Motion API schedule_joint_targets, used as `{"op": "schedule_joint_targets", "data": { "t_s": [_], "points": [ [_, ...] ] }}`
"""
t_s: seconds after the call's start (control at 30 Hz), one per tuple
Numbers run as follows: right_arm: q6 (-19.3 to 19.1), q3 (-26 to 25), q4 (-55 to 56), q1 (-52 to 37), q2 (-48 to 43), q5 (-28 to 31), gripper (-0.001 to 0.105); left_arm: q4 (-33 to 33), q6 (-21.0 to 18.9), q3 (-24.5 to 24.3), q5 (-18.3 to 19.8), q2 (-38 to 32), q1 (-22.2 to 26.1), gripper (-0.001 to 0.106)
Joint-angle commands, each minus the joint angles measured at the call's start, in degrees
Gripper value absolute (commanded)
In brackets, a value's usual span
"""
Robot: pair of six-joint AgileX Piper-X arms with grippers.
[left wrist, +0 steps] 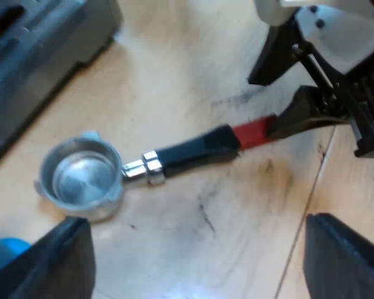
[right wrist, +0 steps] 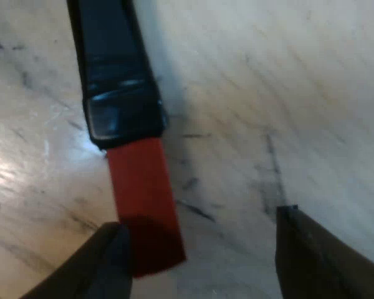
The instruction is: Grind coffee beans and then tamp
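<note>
Metal holder [left wrist: 146, 168]: one. It lies flat on the light wooden surface [left wrist: 174, 62], near the espresso machine [left wrist: 31, 56]. The round basket [left wrist: 81, 180] shows bare shiny metal inside. The handle [left wrist: 193, 149] is black, and its red end [right wrist: 143, 199] points away from the machine.

Espresso machine: one, grey, with one corner seen.

Blue object [left wrist: 0, 249]: one, partly seen beside the basket; kind cannot be told.

Pincers: two.
- Left pincer [left wrist: 196, 224]: spread wide above the surface and the holder, gripping nothing.
- Right pincer [right wrist: 199, 224]: spread at the red end, which lies against one finger [right wrist: 103, 265], not pinched.
</note>
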Motion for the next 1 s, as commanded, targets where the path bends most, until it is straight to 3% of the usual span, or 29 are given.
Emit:
{"op": "schedule_joint_targets", "data": {
  "t_s": [0.03, 0.13, 0.27, 0.47, 0.7, 0.9, 1.0],
  "points": [
    [-1.58, -4.87, 9.42, -0.25, -3.01, 2.49, 0.054, 0.26, 0.48, -1.71, -2.51, -0.2, -0.37, 0.07],
    [-4.05, -7.6, 10.7, 0.03, -6.35, 3.56, 0.054, 2.09, 0.48, -3.3, -2.6, -0.2, -0.37, 0.07],
    [-4.09, -9.63, 10.7, 0.03, -9.37, 3.55, 0.054, 5.53, 0.48, -5.0, -3.99, -0.2, -0.37, 0.07],
    [-5.61, -12.2, 9.5, 0.11, -12.98, 3.44, 0.054, 9.74, 0.48, -8.16, -9.87, -0.32, -0.37, 0.07],
    [-8.38, -12.07, -1.31, 0.11, -13.65, 3.45, 0.054, 9.77, 0.48, -8.44, -12.4, -0.32, -0.37, 0.07],
    [-13.16, -11.12, -11.7, 0.11, -13.24, 3.45, 0.054, 9.77, 0.48, -8.44, -14.25, -0.32, -0.37, 0.07],
    [-13.15, -9.49, -16.9, 0.11, -12.2, 3.45, 0.054, 9.77, 0.48, -8.44, -15.14, -0.32, -0.37, 0.07]
  ]
}}
